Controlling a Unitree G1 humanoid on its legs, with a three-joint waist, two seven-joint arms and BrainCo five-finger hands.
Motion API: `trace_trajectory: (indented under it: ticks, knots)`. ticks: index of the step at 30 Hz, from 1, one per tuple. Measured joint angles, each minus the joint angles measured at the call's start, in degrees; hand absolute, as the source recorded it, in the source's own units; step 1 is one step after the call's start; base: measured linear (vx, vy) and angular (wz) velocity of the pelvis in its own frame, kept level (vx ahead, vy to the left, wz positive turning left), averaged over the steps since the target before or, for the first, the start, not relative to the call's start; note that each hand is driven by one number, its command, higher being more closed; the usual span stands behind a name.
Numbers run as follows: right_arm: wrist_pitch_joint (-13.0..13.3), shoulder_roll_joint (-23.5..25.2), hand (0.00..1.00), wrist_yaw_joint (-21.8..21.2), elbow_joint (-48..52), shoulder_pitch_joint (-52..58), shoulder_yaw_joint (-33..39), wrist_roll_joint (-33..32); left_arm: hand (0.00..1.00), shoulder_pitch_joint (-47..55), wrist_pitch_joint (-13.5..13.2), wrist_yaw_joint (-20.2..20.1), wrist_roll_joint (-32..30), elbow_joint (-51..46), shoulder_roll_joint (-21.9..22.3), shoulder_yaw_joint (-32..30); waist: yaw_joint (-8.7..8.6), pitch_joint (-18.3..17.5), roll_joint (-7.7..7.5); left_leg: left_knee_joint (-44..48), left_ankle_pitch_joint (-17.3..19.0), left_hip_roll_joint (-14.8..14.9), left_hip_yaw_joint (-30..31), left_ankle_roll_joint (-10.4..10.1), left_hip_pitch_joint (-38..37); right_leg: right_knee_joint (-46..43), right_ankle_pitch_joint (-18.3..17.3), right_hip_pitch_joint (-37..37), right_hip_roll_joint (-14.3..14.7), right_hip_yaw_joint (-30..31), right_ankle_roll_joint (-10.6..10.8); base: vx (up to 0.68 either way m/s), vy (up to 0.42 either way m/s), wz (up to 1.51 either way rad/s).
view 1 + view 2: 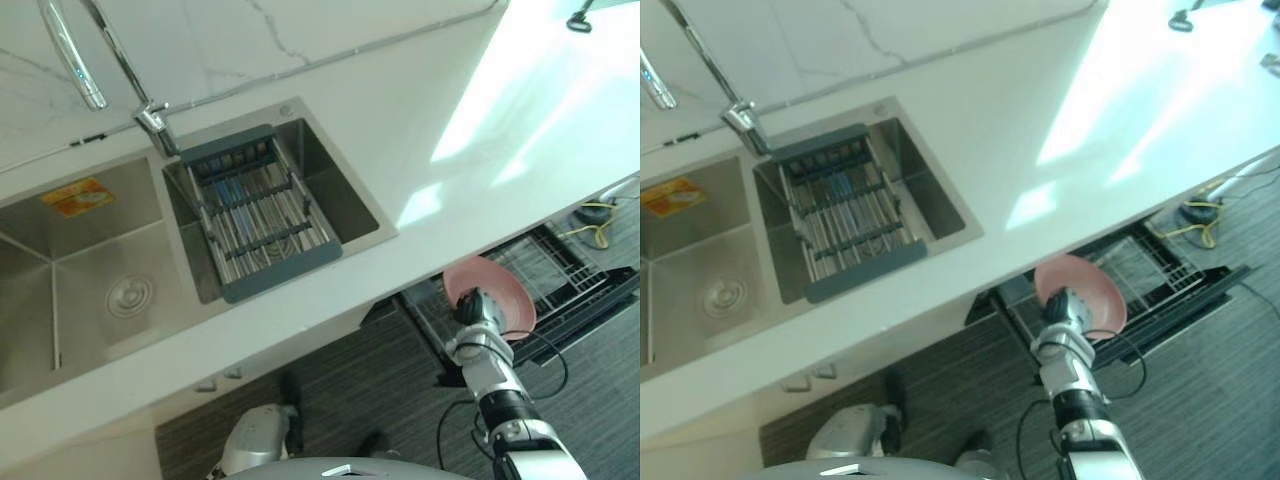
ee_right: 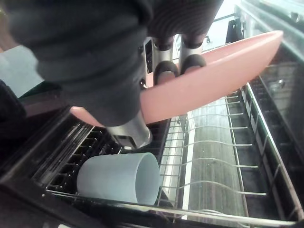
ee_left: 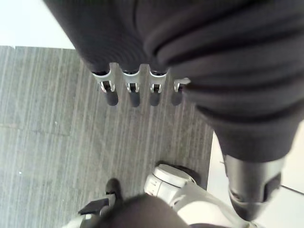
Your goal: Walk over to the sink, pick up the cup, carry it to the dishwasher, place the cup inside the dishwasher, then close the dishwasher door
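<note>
sink (image 1: 90,270) brushed steel | counter (image 1: 400,100) glossy | dish (image 2: 213,80) smooth pink plastic | cup (image 2: 114,178) matt plastic

My right arm (image 1: 505,400) comes up from the lower right of the eye views, forearm stretched toward the middle right, with my right hand (image 1: 478,308) at its far end. Its fingers (image 2: 164,71) curl over the rim of a pink dish (image 2: 218,76), thumb below, pinching it. My left hand (image 3: 134,92) shows at the upper middle of its wrist view, fingers straight and side by side.
</note>
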State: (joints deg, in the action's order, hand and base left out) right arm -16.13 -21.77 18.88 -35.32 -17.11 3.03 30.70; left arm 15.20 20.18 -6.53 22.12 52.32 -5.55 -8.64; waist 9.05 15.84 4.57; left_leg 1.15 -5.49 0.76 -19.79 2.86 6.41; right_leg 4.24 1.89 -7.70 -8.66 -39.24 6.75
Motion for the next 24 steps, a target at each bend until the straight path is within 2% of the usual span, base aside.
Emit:
trace_trajectory:
  ticks: [4,7,9,10,14,16,17,20,24]
  knots:
    - [-1.9,-3.6,1.0,0.8,-2.0,-5.3,0.0,-4.5,0.0,-0.7,0.0,-1.8,-1.0,-1.1,0.0,0.0,-0.05,3.7,1.79,0.8,-0.5,-0.2,1.8,0.0,2.8,-0.7,0.4,2.5,-0.3,0.3,-0.3,-0.05,0.085,0.07]
    - [-3.0,-7.2,1.0,3.2,-3.5,-10.6,0.0,-8.4,0.0,-2.5,0.0,-3.0,-1.0,-2.4,-0.6,0.0,-0.29,6.8,3.14,0.7,-1.2,-0.4,2.7,0.1,4.8,-1.5,0.7,5.0,-0.7,0.7,-0.6,-0.05,0.075,0.0]
    - [-3.5,-10.4,1.0,4.3,-5.1,-14.8,0.0,-10.5,0.0,-3.5,-0.1,-3.9,-0.9,-4.0,-0.8,0.1,-0.4,8.4,4.62,0.4,-1.8,-1.0,4.2,0.1,6.0,-2.0,1.2,6.6,-1.2,0.9,-0.5,-0.03,0.055,-0.02]
    - [-3.9,-12.7,1.0,4.7,-6.4,-17.6,0.0,-11.1,0.0,-4.2,-0.2,-4.2,-0.8,-4.5,-0.8,0.7,-0.6,9.0,5.98,0.1,-2.1,-1.4,4.8,0.1,6.7,-2.2,1.5,7.6,-1.6,1.1,-0.4,0.0,0.052,-0.01]
    - [-4.3,-17.2,1.0,5.2,-8.2,-24.4,-0.8,-11.4,0.0,-5.0,-0.6,-4.9,0.3,-4.3,-1.5,3.1,-0.54,9.7,9.61,-0.6,-2.7,-2.5,5.6,0.2,8.9,-3.8,1.9,11.6,-3.1,2.9,0.1,0.02,0.045,-0.14]
    - [-5.1,-18.2,1.0,5.4,-9.0,-25.8,-0.8,-12.4,0.0,-5.0,-0.7,-5.2,0.3,-4.3,-2.1,4.9,-0.28,9.8,10.22,-0.6,-3.1,-2.9,7.1,0.4,9.4,-4.1,2.2,12.7,-3.6,3.8,0.0,0.07,-0.038,-0.22]
    - [-5.6,-18.8,1.0,5.6,-9.5,-26.5,-0.9,-13.0,0.0,-5.1,-0.7,-5.1,0.4,-4.2,-2.2,5.6,-0.21,9.8,10.27,-0.9,-3.7,-3.3,9.0,-0.4,9.7,-4.5,2.3,13.6,-4.1,4.5,0.0,0.07,-0.066,-0.21]
    - [-6.9,-21.6,1.0,6.2,-11.2,-28.3,-2.4,-14.0,0.0,-6.0,-0.5,-5.1,1.6,-3.8,-2.4,8.1,-0.32,9.6,11.1,-2.0,-4.3,-3.6,10.7,-0.9,10.2,-4.9,2.9,15.4,-4.4,6.0,0.3,0.06,-0.07,-0.22]
    - [-6.5,-24.0,1.0,5.2,-11.1,-29.6,-3.0,-14.5,0.0,-8.1,0.1,-5.2,3.0,-3.8,-2.6,10.2,-0.55,9.4,11.38,-2.4,-5.5,-3.8,12.4,-2.3,11.4,-6.1,2.9,18.2,-5.0,7.6,0.1,0.03,-0.081,-0.2]
